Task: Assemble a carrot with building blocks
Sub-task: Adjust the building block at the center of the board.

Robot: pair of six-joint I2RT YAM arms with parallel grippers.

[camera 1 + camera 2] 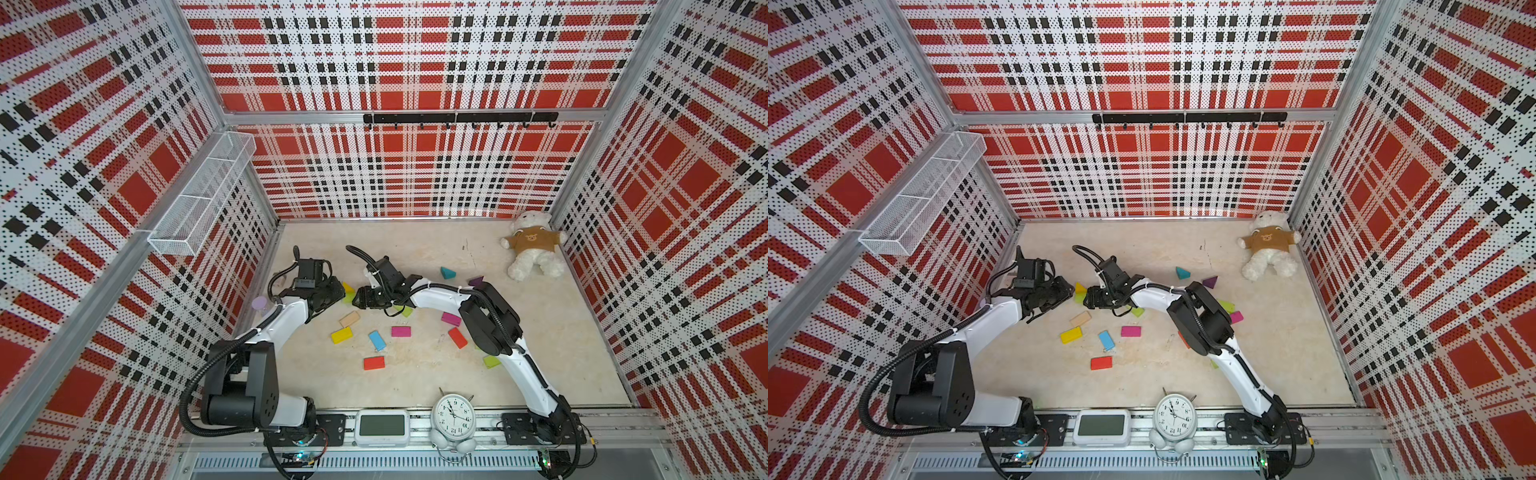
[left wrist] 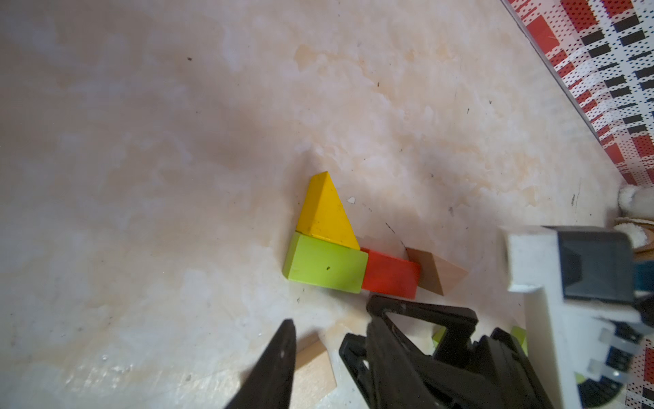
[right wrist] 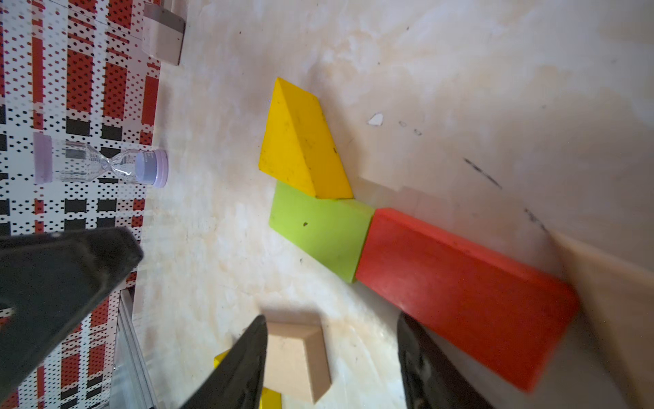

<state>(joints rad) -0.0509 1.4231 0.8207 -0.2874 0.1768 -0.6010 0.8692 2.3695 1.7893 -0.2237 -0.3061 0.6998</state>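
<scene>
My right tool (image 3: 331, 320) stands open and grips nothing, above a tan block (image 3: 297, 361) lying on the surface (image 3: 460, 70). Just beside it, the yellow triangle (image 3: 300, 141) touches the lime green block (image 3: 322, 233), which runs end to end with the red block (image 3: 460, 294) and a tan triangle (image 2: 442, 276). My left tool (image 1: 332, 296) hovers near; it is part open.

Yellow triangle (image 2: 325, 212), lime block (image 2: 325, 263), red block (image 2: 389, 274), tan triangle (image 2: 442, 276) — walls (image 1: 395, 62) red-black-white plaid.

You have beige marbled counter (image 1: 573, 340): building blocks (image 1: 377, 340) scattered; yellow triangle (image 2: 325, 212), lime block (image 2: 325, 263), red block (image 2: 389, 278) touching; teddy bear (image 1: 534, 249) in far corner.
</scene>
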